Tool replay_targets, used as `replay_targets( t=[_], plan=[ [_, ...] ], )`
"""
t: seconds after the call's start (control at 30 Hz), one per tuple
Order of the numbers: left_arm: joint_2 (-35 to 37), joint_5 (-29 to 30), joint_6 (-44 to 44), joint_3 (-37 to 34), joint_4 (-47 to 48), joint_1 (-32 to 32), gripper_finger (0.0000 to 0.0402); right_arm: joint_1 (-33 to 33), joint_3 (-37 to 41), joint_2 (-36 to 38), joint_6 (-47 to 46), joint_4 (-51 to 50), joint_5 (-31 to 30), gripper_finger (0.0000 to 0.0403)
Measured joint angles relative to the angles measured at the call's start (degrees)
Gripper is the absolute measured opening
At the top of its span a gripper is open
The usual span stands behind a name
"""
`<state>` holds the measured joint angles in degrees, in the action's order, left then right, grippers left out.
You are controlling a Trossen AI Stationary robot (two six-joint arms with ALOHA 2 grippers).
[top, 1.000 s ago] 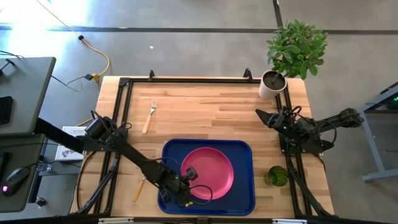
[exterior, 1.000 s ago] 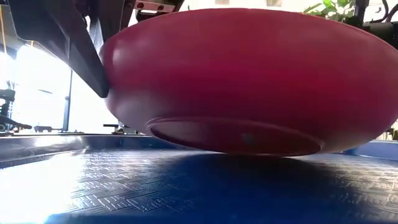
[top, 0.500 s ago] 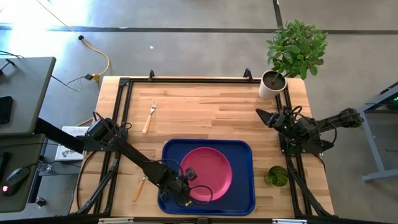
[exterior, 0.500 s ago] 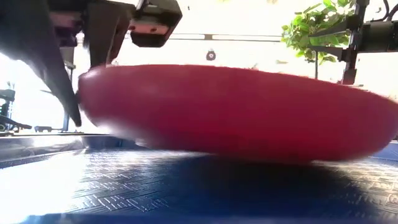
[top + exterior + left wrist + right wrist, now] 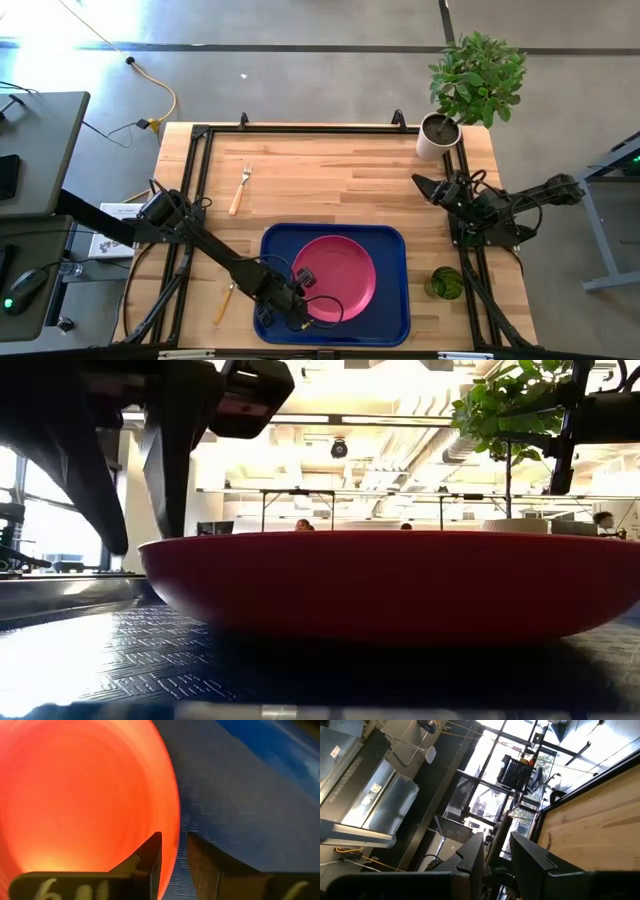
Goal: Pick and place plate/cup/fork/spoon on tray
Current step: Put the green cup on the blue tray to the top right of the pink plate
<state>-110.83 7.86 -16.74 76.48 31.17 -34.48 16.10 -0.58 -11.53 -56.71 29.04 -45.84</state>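
Observation:
The pink plate (image 5: 338, 276) lies in the dark-blue tray (image 5: 392, 305) at the table's near middle. My left gripper (image 5: 300, 304) is opening on the plate's near-left rim. My right gripper (image 5: 424, 184) waits part open and empty at the far right. The fork (image 5: 240, 188) lies flat on the wood at the far left. The spoon (image 5: 224, 303) lies left of the tray, beside my left arm. The green cup (image 5: 446, 283) stands at the near right, inside the black frame. My left gripper (image 5: 174, 836) has the plate's rim (image 5: 175, 851) between its two fingers, one finger (image 5: 150, 857) over the plate's inside and one outside it. The fingers slant down from the table's left. The plate rests level with its base (image 5: 400, 635) on the tray floor (image 5: 100, 655).
A white pot with a leafy plant (image 5: 437, 134) stands at the far right corner. A black frame (image 5: 200, 200) runs along the table's edges. Bare wood lies between the fork and my right arm. People show far off in the room behind.
My left gripper has gone down with the plate. The plate was lifted and tilted above the tray; now it sits flat and level on the tray floor.

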Motion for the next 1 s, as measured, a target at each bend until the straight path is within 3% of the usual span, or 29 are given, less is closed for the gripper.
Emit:
replay_targets(
  t=[0.33, 0.63, 0.77, 1.0],
  plan=[
    [0.0, 3.3, 5.5, 8.1, 9.7, 0.0, 0.0099, 0.0, 0.0, 0.0, 1.7, 1.8, 2.8, 0.0087],
    [0.1, 5.4, 17.9, 16.3, 23.9, 2.0, 0.01, 0.0, -7.0, 0.0, 10.7, -0.7, 11.5, 0.0087],
    [1.1, 5.3, 23.3, 18.7, 29.7, 3.6, 0.01, 0.0, -13.5, -0.1, 11.5, -12.8, 14.6, 0.0087],
    [6.4, 5.0, 28.1, 18.9, 35.4, 5.8, 0.0099, 0.0, -28.8, -3.5, -0.2, -50.0, 18.4, 0.0087]
  ],
)
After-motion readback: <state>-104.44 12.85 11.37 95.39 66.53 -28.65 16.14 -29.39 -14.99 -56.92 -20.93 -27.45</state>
